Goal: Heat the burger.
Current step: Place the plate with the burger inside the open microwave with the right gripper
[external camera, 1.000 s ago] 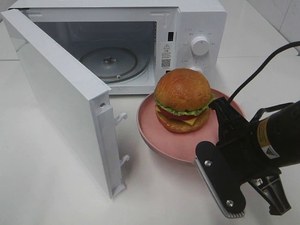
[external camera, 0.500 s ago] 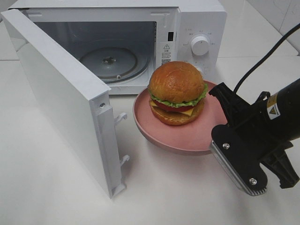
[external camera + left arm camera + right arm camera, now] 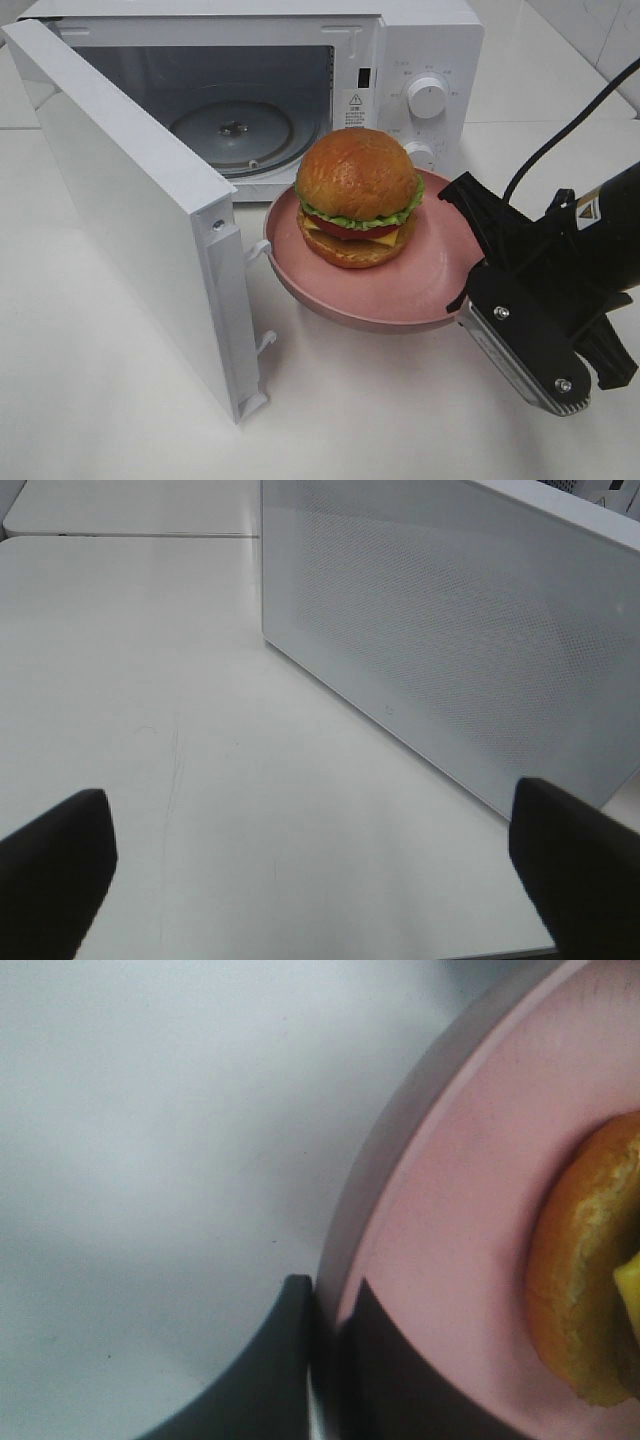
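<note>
Your right gripper (image 3: 328,1300) is pinched narrow on the rim of the pink plate (image 3: 400,290), one finger inside the rim and one outside. The burger (image 3: 358,195) sits upright on that plate, directly in front of the microwave (image 3: 430,40), just outside its open cavity and not on the glass turntable (image 3: 232,130). The microwave door (image 3: 130,200) stands swung wide, and the plate's edge is near the door's latch hooks. Your left gripper (image 3: 315,870) is spread wide and holds nothing, low over the white table (image 3: 200,680), facing the outer side of the microwave door.
</note>
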`<state>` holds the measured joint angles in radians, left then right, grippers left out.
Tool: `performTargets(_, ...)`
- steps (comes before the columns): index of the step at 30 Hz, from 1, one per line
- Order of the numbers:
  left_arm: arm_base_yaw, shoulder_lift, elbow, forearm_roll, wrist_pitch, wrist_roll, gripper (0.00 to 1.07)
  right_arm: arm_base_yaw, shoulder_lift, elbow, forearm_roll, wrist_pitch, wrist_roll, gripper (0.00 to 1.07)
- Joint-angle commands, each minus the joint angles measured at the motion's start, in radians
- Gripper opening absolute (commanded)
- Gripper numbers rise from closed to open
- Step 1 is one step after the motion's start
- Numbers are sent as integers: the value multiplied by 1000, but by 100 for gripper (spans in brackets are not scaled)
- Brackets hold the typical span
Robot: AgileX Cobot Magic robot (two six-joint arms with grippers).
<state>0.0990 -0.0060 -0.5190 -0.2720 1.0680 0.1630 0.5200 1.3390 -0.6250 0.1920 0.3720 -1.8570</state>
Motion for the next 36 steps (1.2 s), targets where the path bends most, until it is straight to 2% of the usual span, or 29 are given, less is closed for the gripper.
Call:
performTargets(1,5,0,1,-4,5,0,100,16,-9,-21,10,-73,-15,0)
performTargets(7,5,0,1,-4,5,0,100,24,-1,-25,10,-98,-12,0)
performTargets(15,5,0,1,-4,5,-1,100,24,48,-96,17,-90,-12,0)
performTargets(21,5,0,1,-4,5,1,100,65,98,-141,17,-91,-12,0)
performTargets(36,5,0,1,-4,5,0,100,97,236,-269,17,-86,-12,0)
